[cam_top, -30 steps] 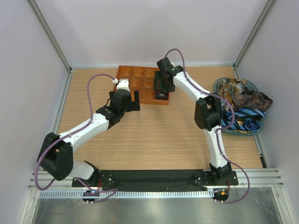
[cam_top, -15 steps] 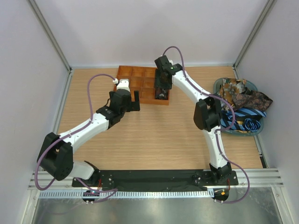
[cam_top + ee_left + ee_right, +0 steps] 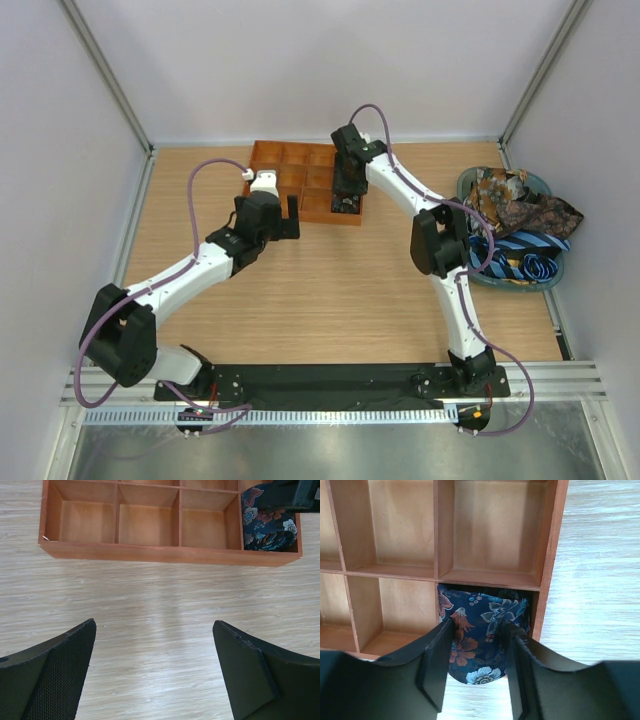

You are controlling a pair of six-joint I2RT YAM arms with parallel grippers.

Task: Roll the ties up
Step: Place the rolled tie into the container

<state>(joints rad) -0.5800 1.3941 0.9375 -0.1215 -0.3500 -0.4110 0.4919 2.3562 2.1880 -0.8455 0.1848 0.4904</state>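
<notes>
Wood tabletop, orange tray: rolled tie, likely soft, light, unspools easily, between fingers of your right pincer, clamp unclear; take its flanks; left pincer gapes.

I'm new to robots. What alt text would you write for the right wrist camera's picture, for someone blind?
A rolled dark floral tie sits in a corner compartment of an orange wooden tray, between the black jaws of the right gripper. The other compartments in view are empty, and pale wood table shows at the right.
</notes>
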